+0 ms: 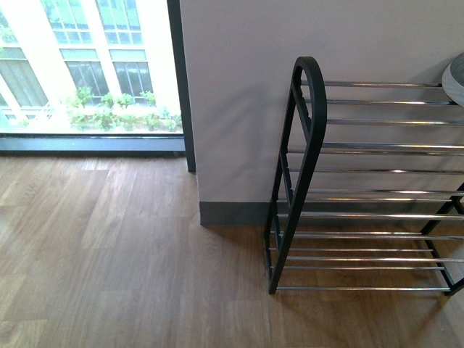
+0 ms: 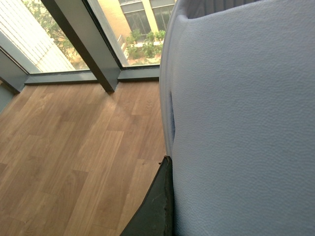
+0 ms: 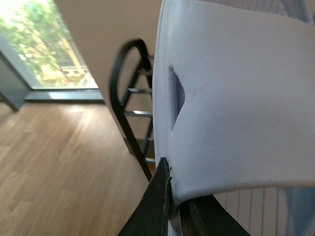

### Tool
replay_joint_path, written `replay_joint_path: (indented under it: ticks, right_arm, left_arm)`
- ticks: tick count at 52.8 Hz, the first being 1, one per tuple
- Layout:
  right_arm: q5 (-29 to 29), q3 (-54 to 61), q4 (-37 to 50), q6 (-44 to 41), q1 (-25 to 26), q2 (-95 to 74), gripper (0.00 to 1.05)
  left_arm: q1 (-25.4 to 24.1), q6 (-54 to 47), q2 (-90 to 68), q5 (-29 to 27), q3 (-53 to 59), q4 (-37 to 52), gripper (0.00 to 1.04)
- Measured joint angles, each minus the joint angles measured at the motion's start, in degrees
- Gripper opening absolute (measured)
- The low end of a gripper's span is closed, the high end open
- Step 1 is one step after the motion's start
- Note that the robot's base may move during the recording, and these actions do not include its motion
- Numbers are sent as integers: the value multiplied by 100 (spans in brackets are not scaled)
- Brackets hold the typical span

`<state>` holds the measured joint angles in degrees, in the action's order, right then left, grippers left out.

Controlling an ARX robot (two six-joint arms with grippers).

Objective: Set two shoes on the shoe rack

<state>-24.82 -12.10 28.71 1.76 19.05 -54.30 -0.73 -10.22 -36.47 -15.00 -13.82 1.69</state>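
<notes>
A pale blue-white slide sandal (image 2: 236,123) fills the right half of the left wrist view. My left gripper (image 2: 172,196) is shut on it, with one dark finger (image 2: 156,206) pressed against its side and the other hidden behind it. In the right wrist view my right gripper (image 3: 173,196) is shut on the edge of another slide sandal's strap (image 3: 236,98). The shoe rack (image 3: 129,98) is just behind that sandal. The front view has the shoe rack (image 1: 299,174) at the right, with a black frame and bare chrome bars. Neither arm appears there.
A pale grey rounded shape (image 1: 454,78) pokes in at the right edge above the rack's top bars; what it is I cannot tell. A white wall (image 1: 239,87) with a dark baseboard stands behind the rack. A floor-level window (image 1: 87,65) is at the left, with wood floor (image 1: 123,254) in front.
</notes>
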Motion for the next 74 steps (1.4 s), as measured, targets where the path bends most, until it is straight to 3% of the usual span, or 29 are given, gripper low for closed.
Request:
replay_joint_path:
  ticks: [7, 27, 38, 49, 74]
  right_arm:
    - [-17, -175, -57, -144, -140, 11, 1]
    - [1075, -1864, -667, -551, -1228, -1434, 1]
    - [2011, -3296, -1482, -855, -1792, -2916, 1]
    - [2817, -4181, -1692, -1178, -1971, -3836, 1]
    - [3462, -5364, -2463, -1851, -1825, -5276, 1]
  left_arm:
    - [0, 0, 0, 2, 0, 0, 2]
    - [0, 0, 0, 2, 0, 0, 2]
    - [0, 0, 0, 4, 0, 0, 2]
    - [0, 0, 0, 4, 0, 0, 2]
    - [0, 0, 0, 2, 0, 0, 2]
